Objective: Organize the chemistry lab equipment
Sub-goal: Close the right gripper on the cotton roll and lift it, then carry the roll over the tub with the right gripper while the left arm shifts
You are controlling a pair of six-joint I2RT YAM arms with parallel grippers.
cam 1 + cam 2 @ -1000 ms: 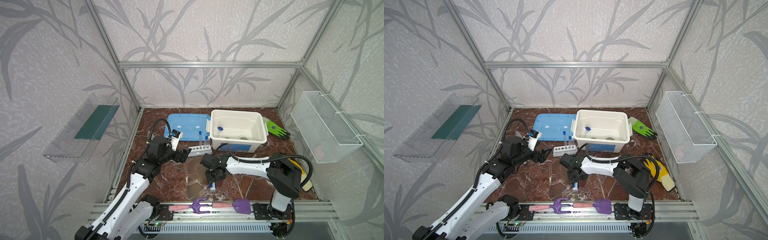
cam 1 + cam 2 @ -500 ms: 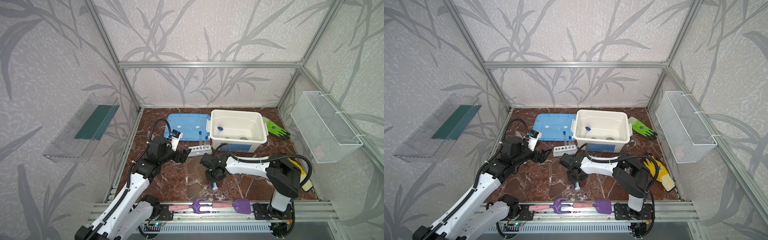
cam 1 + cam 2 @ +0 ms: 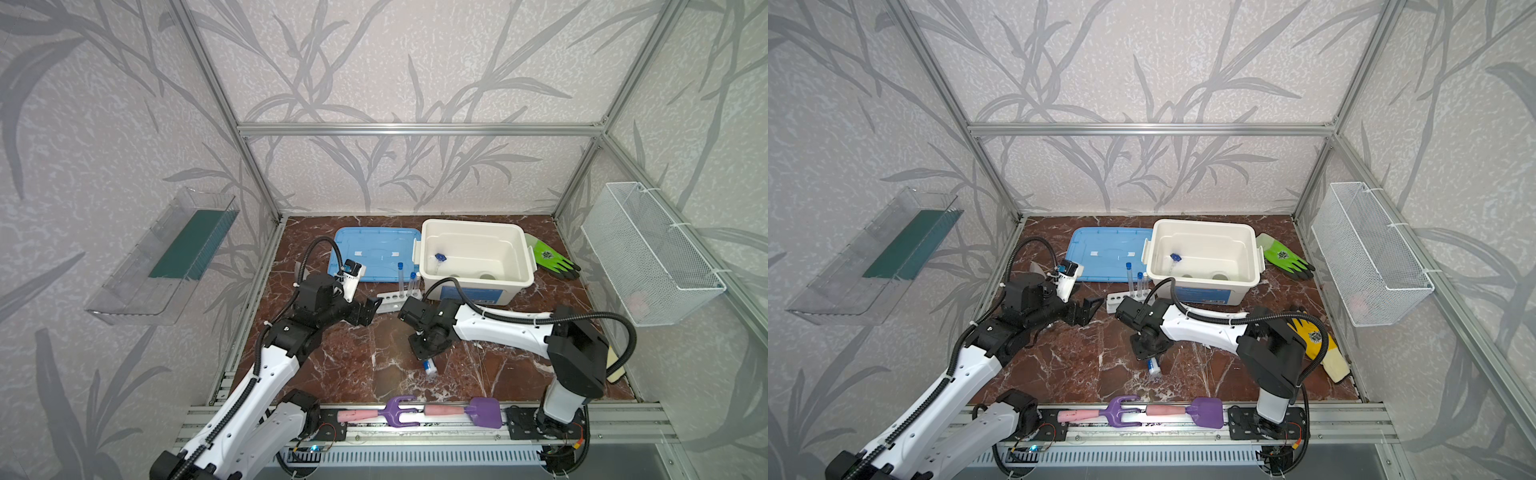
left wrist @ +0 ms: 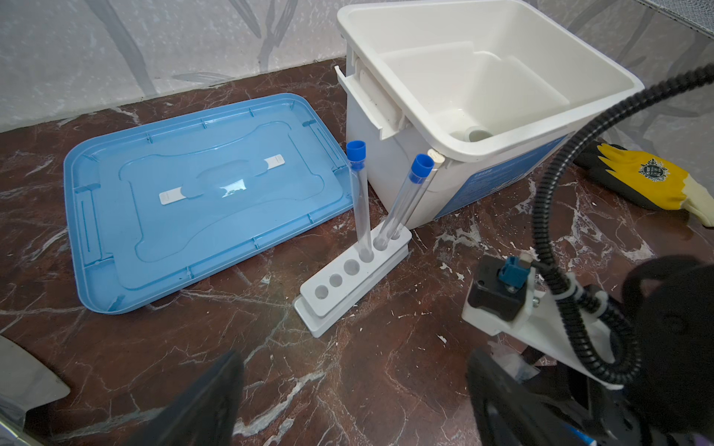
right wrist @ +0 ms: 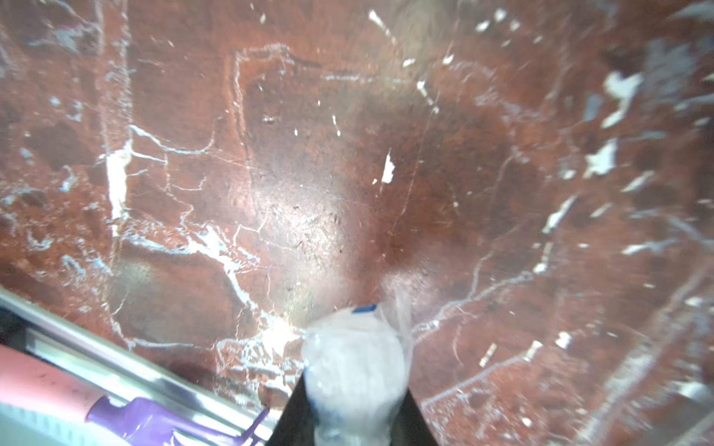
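White six-hole plastic rack [image 4: 349, 276] sits flat on the marble tabletop [image 4: 386, 367], one end just beside the white plastic tub [image 4: 390, 154]. Two clear blue-capped test tubes [image 4: 361, 208] stand in holes at that end, one near upright, one leaning toward the tub, with three holes at the other end open. Inside the tub are a small blue piece [image 3: 440, 257] toward its left side and a small white round cup [image 4: 477, 134] in a corner. A small white blue-labelled bottle [image 3: 429, 365] is held between the right gripper's fingers just above the marble, well apart from the rack and blurred in the right wrist view [image 5: 355, 367].

Left tool [image 3: 371, 311] wide, right tool [image 3: 427, 356] pinched low
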